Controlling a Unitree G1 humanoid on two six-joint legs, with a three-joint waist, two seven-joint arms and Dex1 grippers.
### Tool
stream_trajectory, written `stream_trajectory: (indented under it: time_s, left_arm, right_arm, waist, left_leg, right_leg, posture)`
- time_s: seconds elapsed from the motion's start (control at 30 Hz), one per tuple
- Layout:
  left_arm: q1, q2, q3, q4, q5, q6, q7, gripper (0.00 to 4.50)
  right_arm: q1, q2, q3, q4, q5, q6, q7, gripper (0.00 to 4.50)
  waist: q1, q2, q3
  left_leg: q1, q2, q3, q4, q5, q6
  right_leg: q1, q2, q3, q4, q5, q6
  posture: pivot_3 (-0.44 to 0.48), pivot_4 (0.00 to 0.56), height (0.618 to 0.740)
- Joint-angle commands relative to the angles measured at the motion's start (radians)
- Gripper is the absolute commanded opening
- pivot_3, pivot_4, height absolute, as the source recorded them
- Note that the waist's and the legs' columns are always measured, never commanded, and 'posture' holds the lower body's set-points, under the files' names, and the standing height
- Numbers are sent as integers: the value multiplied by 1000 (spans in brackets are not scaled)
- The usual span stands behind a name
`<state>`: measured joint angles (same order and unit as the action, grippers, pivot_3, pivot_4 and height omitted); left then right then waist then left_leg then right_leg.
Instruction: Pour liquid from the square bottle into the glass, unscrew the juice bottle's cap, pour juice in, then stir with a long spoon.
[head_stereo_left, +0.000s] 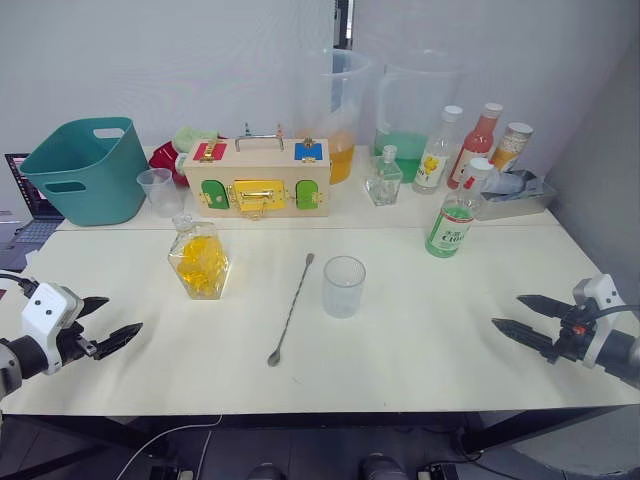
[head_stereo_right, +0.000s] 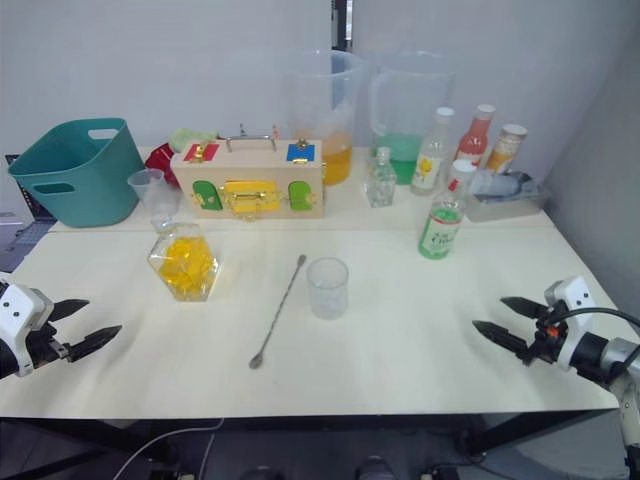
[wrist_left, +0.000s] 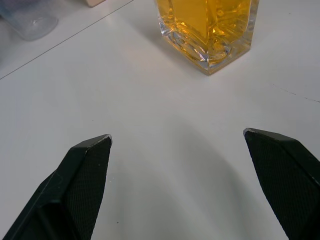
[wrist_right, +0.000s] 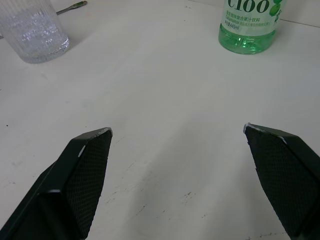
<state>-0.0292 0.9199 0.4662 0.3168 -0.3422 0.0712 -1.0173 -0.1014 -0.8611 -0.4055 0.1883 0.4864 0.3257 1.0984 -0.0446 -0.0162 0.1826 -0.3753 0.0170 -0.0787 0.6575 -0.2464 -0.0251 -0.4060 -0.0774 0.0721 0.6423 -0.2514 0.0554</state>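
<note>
nothing started yet: both tools empty, fingers apart, low over the near corners of the counter (head_stereo_left: 420, 340). left tool (head_stereo_left: 108, 322) sits near-left, well short of the square bottle (head_stereo_left: 198, 260), which stands upright left of centre, stopper in, yellow liquid (wrist_left: 210, 20) inside. glass (head_stereo_left: 343, 286) is mid-counter, empty from what i can see, long spoon (head_stereo_left: 291, 308) lying flat just left of it, apart. juice bottle (head_stereo_left: 455, 220) is back-right, white cap (head_stereo_left: 479, 166) on, right tool (head_stereo_left: 522, 314) well away from it. risks as i read them: the bottle is faceted glass and looks heavy, so a grip on a corner instead of flat faces could let it twist or slip mid-tilt; stopper is still in, so tilting either pours nothing or drops it into the glass; the glass looks light and unbraced, a bump from the neck could tip it or roll the spoon. head views give the whole layout and the back row; left wrist view shows the bottle base straight ahead between the fingers, so approach looks lined up; right wrist view shows the glass is ribbed, plus the green label text
</note>
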Motion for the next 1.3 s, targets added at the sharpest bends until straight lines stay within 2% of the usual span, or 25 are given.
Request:
stream_trajectory:
  time_s: [0.03, 0.2, 0.3, 0.43, 0.5, 0.6, 0.7, 0.8, 1.0, 1.3]
  left_arm:
    - [-10, 7, 22, -22, -22, 4, 0, 4474]
    - [51, -54, 70, -118, -54, 8, 61, 4474]
    - [80, -84, 95, -166, -72, 18, 89, 4474]
    - [177, -177, 152, -336, -122, 58, 168, 4474]
    - [205, -202, 167, -390, -137, 73, 190, 4474]
    - [307, -331, 172, -604, -186, 124, 306, 4474]
    - [356, -391, 160, -712, -188, 151, 370, 4474]
    - [395, -492, 112, -825, -165, 157, 471, 4474]
    - [326, -631, -23, -864, -21, 151, 687, 4474]
    - [90, -628, -142, -723, 53, 171, 756, 4474]
  right_arm:
    - [-22, -19, -36, -48, 39, 18, 0, 4500]
    - [-203, -94, 23, -135, 166, 213, 91, 4500]
    - [-264, -117, 59, -187, 226, 302, 136, 4500]
    - [-394, -146, 158, -250, 282, 405, 215, 4500]
    - [-421, -153, 182, -255, 282, 421, 233, 4500]
    - [-545, -123, 286, -257, 279, 424, 307, 4500]
    - [-581, -111, 324, -238, 253, 393, 350, 4500]
    - [-644, -88, 376, -218, 233, 372, 390, 4500]
    - [-687, -56, 402, -215, 209, 354, 405, 4500]
    - [-636, -102, 371, -259, 203, 350, 415, 4500]
  waist:
    - [0, 0, 0]
    - [-10, 3, 1]
    - [-10, 2, 1]
    - [-3, 0, 1]
    - [1, 0, 1]
    - [5, 0, 1]
    - [10, -5, 2]
    - [13, -5, 2]
    - [25, -6, 1]
    - [32, -6, 1]
  left_leg:
    - [0, 0, 0, 0, 0, 0]
    - [1, 0, 1, 0, 0, 0]
    - [1, 2, 0, -1, 0, 0]
    - [-1, 1, 0, 0, 0, 0]
    - [-1, 0, 1, 0, 0, 0]
    - [-3, 1, 0, 1, -1, 0]
    - [-3, 1, -1, 1, -1, 0]
    - [-3, 0, -1, 2, -1, 0]
    - [-3, -1, -1, 2, -1, 0]
    - [-4, -1, -1, 3, -1, 0]
  right_leg:
    - [0, 0, 0, 0, 0, 0]
    - [0, 0, 1, 1, 0, 0]
    - [0, 1, 0, 1, 0, 0]
    - [0, 0, 0, -1, 0, 0]
    - [-1, -1, 0, -1, 0, 0]
    - [-1, -1, -1, -2, 0, 0]
    - [-1, -1, -1, -2, 0, 1]
    - [-1, -1, -1, -2, 1, 0]
    - [-1, -1, -1, -2, 1, 1]
    - [-1, -1, -1, -2, 1, 1]
  posture:
    - [0, 150, 740]
    - [0, 150, 740]
    - [0, 150, 740]
    - [0, 150, 740]
    - [0, 150, 740]
    - [0, 150, 740]
    - [0, 150, 740]
    - [0, 150, 740]
    - [0, 150, 740]
    - [0, 150, 740]
